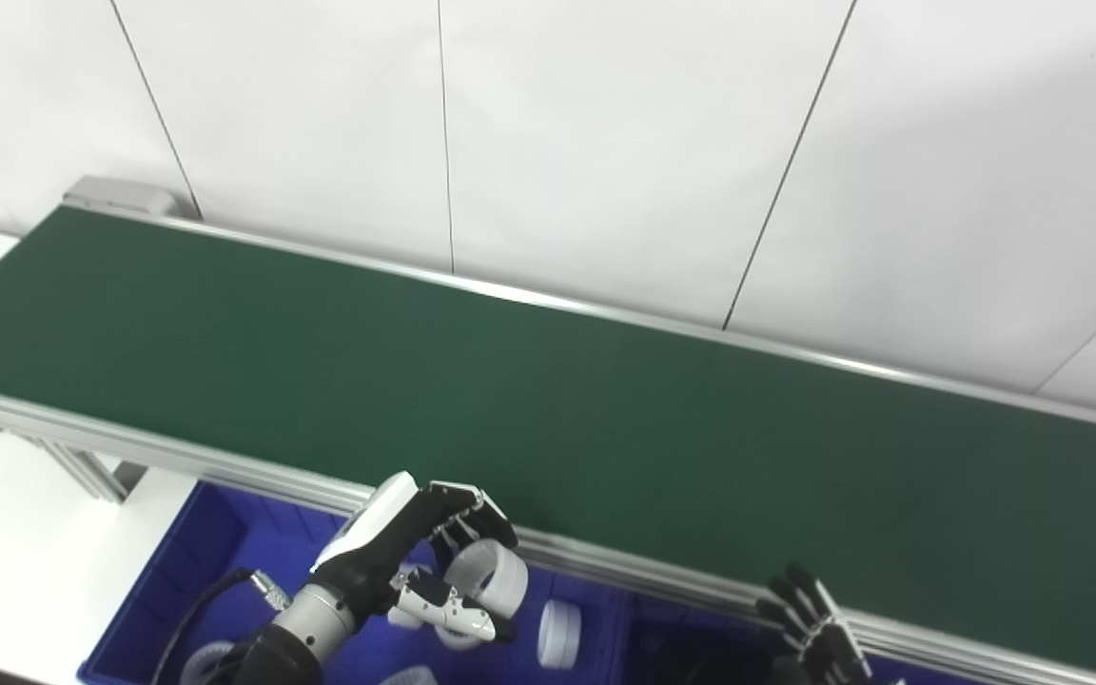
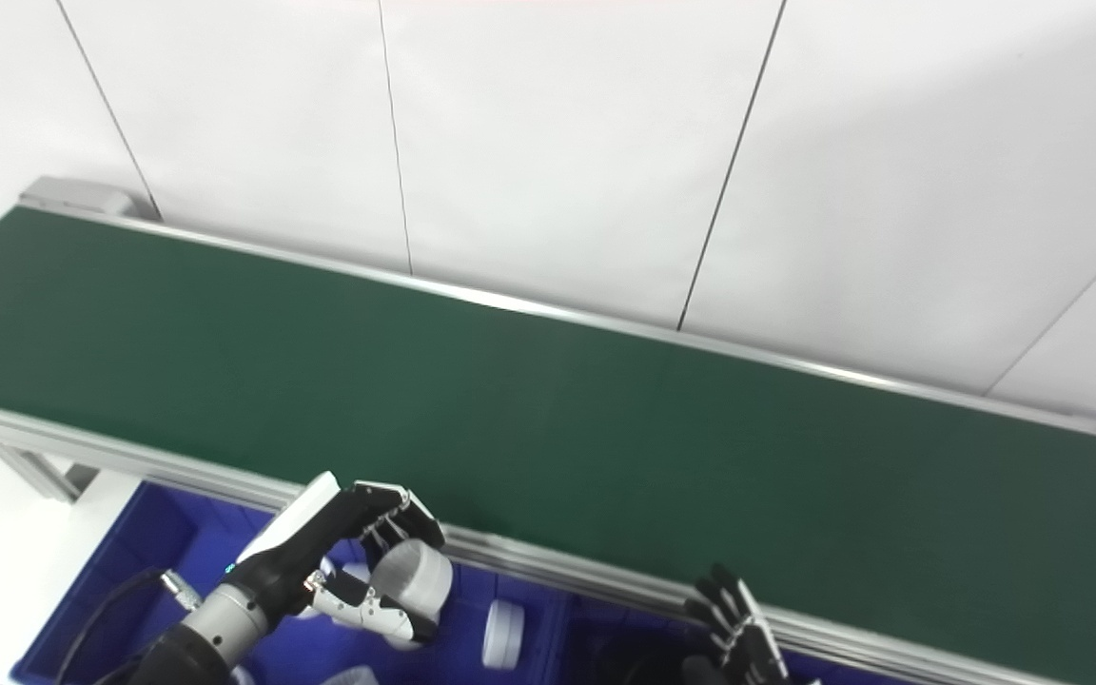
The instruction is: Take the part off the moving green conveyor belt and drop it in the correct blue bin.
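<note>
My left hand (image 1: 420,561) hovers over the left blue bin (image 1: 177,561), just in front of the conveyor's near rail. Its fingers and thumb are curled around a white ring-shaped part (image 1: 491,576), held above the bin floor. The green conveyor belt (image 1: 548,400) runs across the picture and carries nothing that I can see. My right hand (image 1: 814,633) shows its dark fingers and part of the palm at the bottom edge, spread apart and holding nothing, the fingers across the near rail.
Several white ring parts, one of them (image 1: 559,633), lie in the left bin. A second blue bin (image 1: 691,637) sits to its right, mostly cut off. A white panelled wall stands behind the belt. An aluminium frame leg (image 1: 82,471) is at the left.
</note>
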Available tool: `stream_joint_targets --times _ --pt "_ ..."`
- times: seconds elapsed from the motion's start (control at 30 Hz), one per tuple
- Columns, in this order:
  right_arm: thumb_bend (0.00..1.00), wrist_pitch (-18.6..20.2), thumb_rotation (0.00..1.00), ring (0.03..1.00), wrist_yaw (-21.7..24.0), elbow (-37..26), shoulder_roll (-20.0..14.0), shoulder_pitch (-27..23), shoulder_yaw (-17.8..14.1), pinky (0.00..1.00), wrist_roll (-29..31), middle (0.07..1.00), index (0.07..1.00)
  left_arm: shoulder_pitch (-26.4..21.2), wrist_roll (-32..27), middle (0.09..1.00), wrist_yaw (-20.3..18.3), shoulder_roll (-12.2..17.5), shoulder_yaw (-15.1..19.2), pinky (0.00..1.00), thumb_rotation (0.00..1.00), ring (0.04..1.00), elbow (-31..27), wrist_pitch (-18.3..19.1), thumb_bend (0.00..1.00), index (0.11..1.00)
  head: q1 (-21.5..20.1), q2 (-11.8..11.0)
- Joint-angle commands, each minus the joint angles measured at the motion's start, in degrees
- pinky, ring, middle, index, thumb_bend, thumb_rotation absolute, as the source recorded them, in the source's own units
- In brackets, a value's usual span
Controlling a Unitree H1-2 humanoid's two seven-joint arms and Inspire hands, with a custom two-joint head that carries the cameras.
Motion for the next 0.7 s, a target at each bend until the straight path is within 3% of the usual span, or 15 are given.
stream_joint_targets --times 0.0,0.2,0.67 --pt "0.53 0.69 0.70 0.830 1.05 -2.63 -0.90 0.16 -0.67 0.75 1.49 0.877 0.917 0.35 -0.36 0.505 1.22 -0.63 0.31 0.38 0.00 0.458 -2.55 -0.21 0.48 0.493 0.47 0.56" --pt "0.50 1.91 0.70 0.839 2.42 -3.80 -2.86 -0.09 -2.03 0.76 2.53 0.880 0.919 1.50 -0.42 0.499 2.00 -0.98 0.99 0.38 0.00 0.459 -1.14 -0.32 0.48 0.493 2.13 2.18" --pt "0.53 3.72 0.67 0.827 3.77 -4.29 -3.56 -0.68 -3.36 0.74 3.85 0.870 0.902 3.73 0.27 0.482 4.25 -0.79 2.31 0.41 0.00 0.415 5.68 1.04 0.48 0.526 2.00 2.58"
